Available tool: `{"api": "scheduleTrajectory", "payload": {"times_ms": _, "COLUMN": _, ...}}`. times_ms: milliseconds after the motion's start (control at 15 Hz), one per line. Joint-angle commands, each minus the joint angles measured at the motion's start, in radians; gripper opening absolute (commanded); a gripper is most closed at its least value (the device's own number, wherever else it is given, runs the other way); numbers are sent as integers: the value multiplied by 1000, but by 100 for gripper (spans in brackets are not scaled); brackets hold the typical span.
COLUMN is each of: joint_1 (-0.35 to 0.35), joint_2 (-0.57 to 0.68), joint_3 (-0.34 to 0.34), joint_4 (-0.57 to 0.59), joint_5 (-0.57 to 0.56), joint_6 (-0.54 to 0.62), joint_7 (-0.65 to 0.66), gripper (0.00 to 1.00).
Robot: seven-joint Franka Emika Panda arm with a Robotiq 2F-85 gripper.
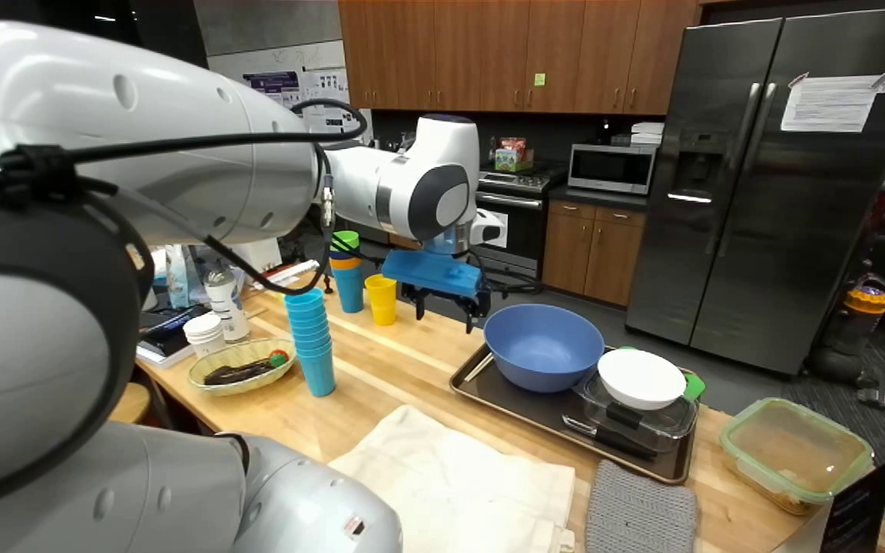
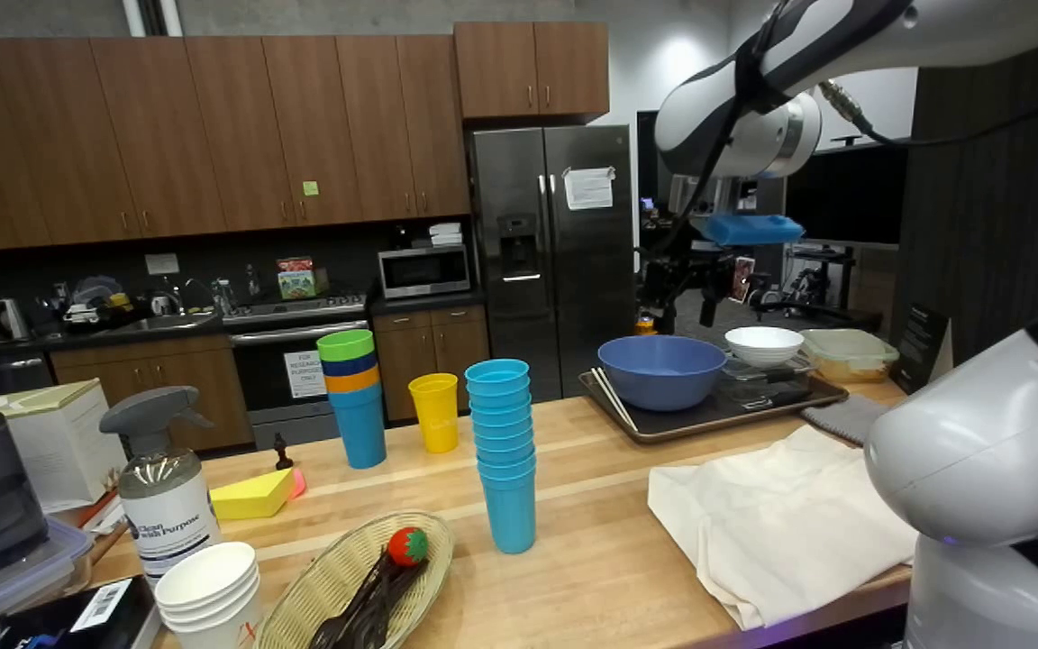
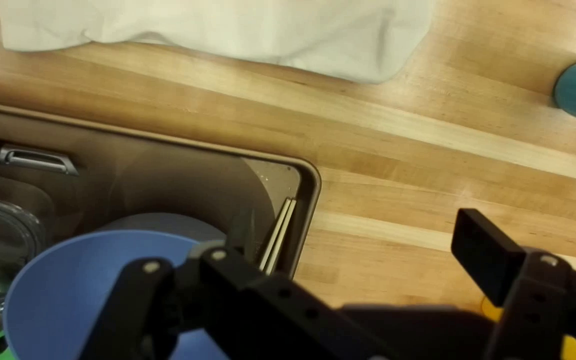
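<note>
Getting a look at the black gripper [image 3: 358,232] now, raised by one end of the tray [image 3: 178,180], spread wide, gripping nothing. Spotting a smooth, round blue bowl [image 1: 542,338] on that tray, part-hidden by the gripper in the wrist view. Catching two thin, pale sticks [image 3: 283,232] just inside the tray's rim, partly blocked there; then creased cloth [image 3: 218,30] beside the tray, cropped above.

Matt claw [image 1: 445,317], smooth plastic mixing bowl [image 1: 544,346], dull metal baking tray [image 3: 168,172], wooden chopsticks [image 3: 279,235], glossy wood surface [image 2: 600,541], matt cloth [image 1: 458,484], rough knitted pot holder [image 1: 641,511]
</note>
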Motion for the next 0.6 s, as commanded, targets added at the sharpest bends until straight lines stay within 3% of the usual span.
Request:
{"api": "scheduleTrajectory", "payload": {"times_ms": 0, "joint_1": 0, "joint_2": 16, "joint_3": -4, "joint_4": 37, "joint_5": 15, "joint_6": -105, "joint_7": 18, "gripper": 100}}
{"api": "scheduleTrajectory", "payload": {"times_ms": 267, "joint_1": -7, "joint_2": 25, "joint_3": 0, "joint_4": 63, "joint_5": 6, "joint_6": -217, "joint_7": 25, "gripper": 100}}
{"api": "scheduleTrajectory", "payload": {"times_ms": 533, "joint_1": -15, "joint_2": 32, "joint_3": 7, "joint_4": 77, "joint_5": 9, "joint_6": -251, "joint_7": 54, "gripper": 100}}
